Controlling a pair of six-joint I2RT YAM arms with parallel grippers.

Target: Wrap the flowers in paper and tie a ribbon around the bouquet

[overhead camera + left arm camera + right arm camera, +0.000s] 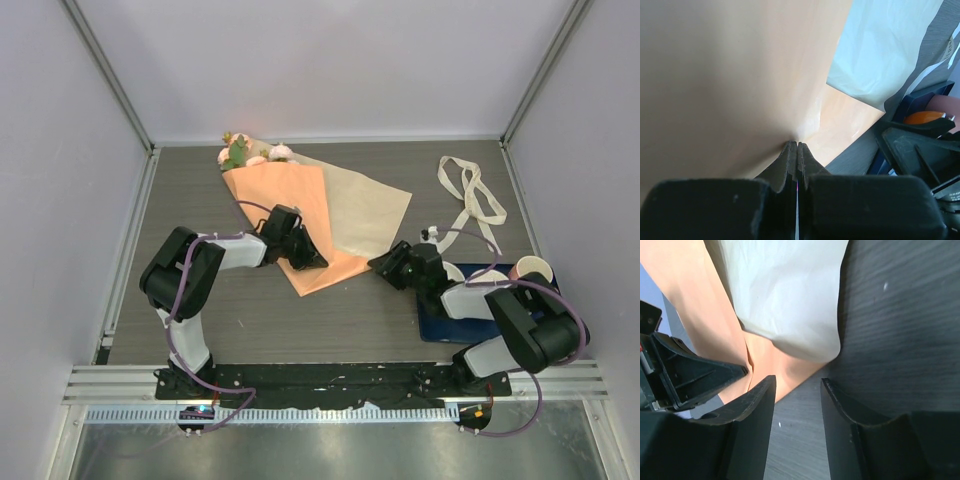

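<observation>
The paper (285, 200) lies on the table with its salmon-orange flap folded over the flowers' stems, and its beige face (365, 210) shows to the right. Pink blooms and leaves of the flowers (245, 152) stick out at the far end. My left gripper (308, 255) is shut, its tips (797, 144) pushed into the orange paper (740, 75), which dimples there. My right gripper (383, 266) is open just above the table (797, 382), with nothing in it, close to the paper's near corner (790, 370). The cream ribbon (470, 195) lies loose at the far right.
A dark blue bin (440, 325) with several cups in it lies under the right arm at the near right. Metal frame posts and white walls bound the table on three sides.
</observation>
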